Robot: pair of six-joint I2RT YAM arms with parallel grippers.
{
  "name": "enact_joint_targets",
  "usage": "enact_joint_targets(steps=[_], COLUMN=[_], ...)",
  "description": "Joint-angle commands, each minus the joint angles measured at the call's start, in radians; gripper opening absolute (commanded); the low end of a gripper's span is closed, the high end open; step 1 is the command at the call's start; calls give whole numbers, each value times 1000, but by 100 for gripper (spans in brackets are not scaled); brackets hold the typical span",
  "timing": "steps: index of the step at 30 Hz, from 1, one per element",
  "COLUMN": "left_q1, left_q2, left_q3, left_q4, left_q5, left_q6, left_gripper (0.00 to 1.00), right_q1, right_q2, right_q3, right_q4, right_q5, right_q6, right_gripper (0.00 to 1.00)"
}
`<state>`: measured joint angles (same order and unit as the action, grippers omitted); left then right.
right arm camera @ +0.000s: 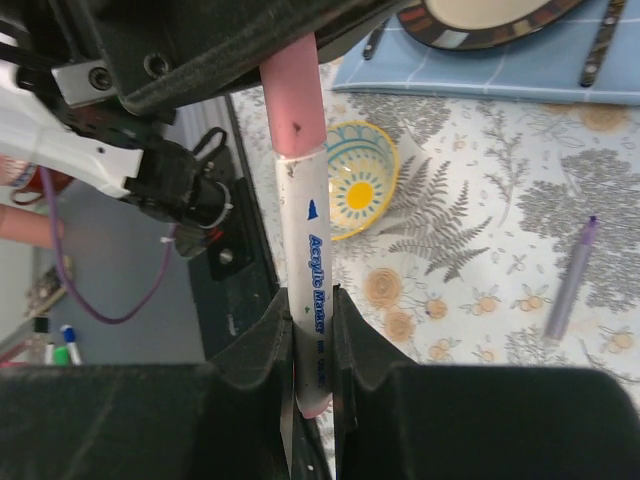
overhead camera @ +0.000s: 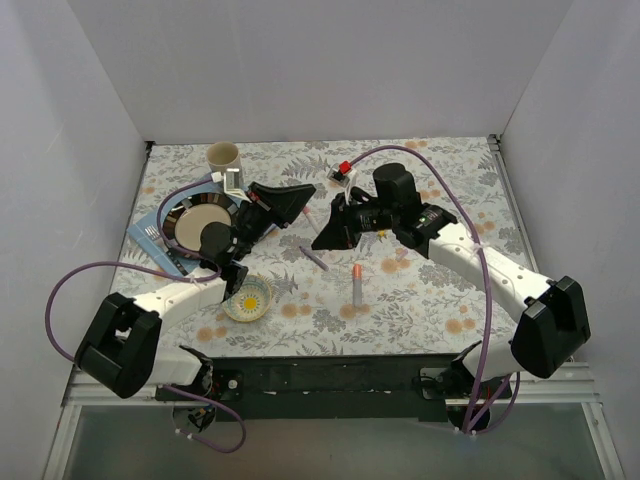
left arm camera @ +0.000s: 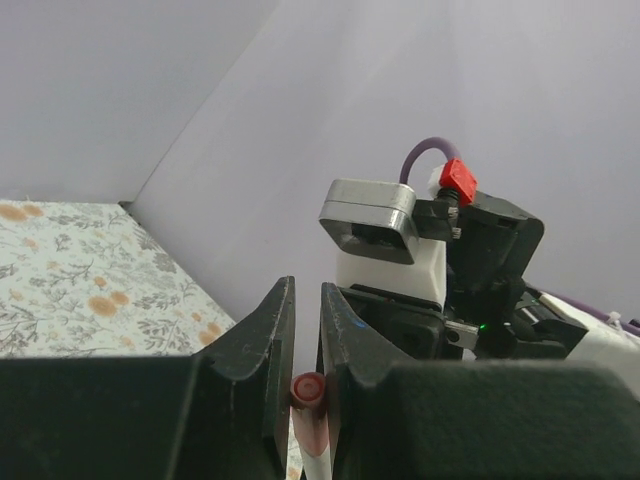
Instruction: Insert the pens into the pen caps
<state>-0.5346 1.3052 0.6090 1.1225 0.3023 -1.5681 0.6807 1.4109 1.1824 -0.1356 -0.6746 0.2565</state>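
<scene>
My left gripper point(left arm camera: 307, 320) is shut on the pink cap point(left arm camera: 308, 390) of a pink pen. My right gripper point(right arm camera: 310, 300) is shut on the same pen's white barrel point(right arm camera: 308, 230), which is printed "Acrylic Marker". The cap point(right arm camera: 294, 95) sits on the barrel's end and runs up into the left gripper point(right arm camera: 200, 50). In the top view the two grippers, left point(overhead camera: 303, 207) and right point(overhead camera: 322, 238), meet above the table's middle, and the pink pen shows between them. A purple pen point(overhead camera: 314, 257) and an orange pen point(overhead camera: 357, 286) lie on the cloth below them. The purple pen also shows in the right wrist view point(right arm camera: 572, 280).
A dark plate point(overhead camera: 200, 222) with dark cutlery lies on a blue mat point(overhead camera: 150, 238) at the left, with a cream mug point(overhead camera: 224, 158) behind it. A small yellow bowl point(overhead camera: 247, 298) stands near the front edge; it also shows in the right wrist view point(right arm camera: 365, 180). White walls enclose the table.
</scene>
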Motion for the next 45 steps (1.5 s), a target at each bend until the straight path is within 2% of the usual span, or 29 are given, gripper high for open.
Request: enact_joint_targets(steps=[1,3,5,6,9,13,16,19,22,23,24,25,26,28,29,30,31,34,36,38,45], left_q1=[-116,-126,-131,-131,-137,-148,-150,-159,-188,-197,-208,-214,-215,-231,-244,-260,-280,-278,-278,-278,-341], left_q2=[49,58,54,57,65,55,60,89,97,94,97,103,121,131,129,118,121,134,132,129,157], left_q3=[-80,-71,-80,-80,-57,-25,-35,-35,-5,1,0,-5,-35,-64,-57,-43,-23,-29,-15,-23,-20], left_q4=[-91,-118,-107,-99,-145,-303,-305,-234,-263,-336,-342,-331,-250,-146,-162,-194,-237,-141,-191,-162,-167], left_q5=[466,471,466,468,472,477,492,518,497,488,488,495,511,500,464,446,443,484,494,494,459], left_q6=[-98,-89,-78,-79,-55,11,-9,-66,-44,-17,-9,-26,-47,-99,-69,-34,9,-35,-18,-50,-75], left_gripper=[0,0,0,0,0,0,0,0,0,0,0,0,0,0,0,0,0,0,0,0,0], right_q1=[-109,-115,-115,-125,-127,-129,-129,-127,-110,-110,-110,-109,-110,-122,-141,-165,-167,-171,-185,-201,-211], right_q2=[6,17,37,54,56,54,51,51,65,63,59,53,54,56,65,75,79,103,99,97,144], right_q3=[129,141,166,169,169,261,302,316,359,364,361,355,356,359,365,356,361,355,335,326,460], right_q4=[754,792,757,795,794,624,559,579,536,542,545,559,565,594,619,692,695,773,809,843,755], right_q5=[162,116,95,72,67,118,153,149,187,204,204,205,199,202,131,110,119,60,52,50,63], right_q6=[201,204,191,241,247,72,-20,-98,-157,-166,-180,-186,-187,-148,-81,28,49,162,196,227,194], right_gripper=[1,1,1,1,1,1,1,1,1,1,1,1,1,1,1,1,1,1,1,1,1])
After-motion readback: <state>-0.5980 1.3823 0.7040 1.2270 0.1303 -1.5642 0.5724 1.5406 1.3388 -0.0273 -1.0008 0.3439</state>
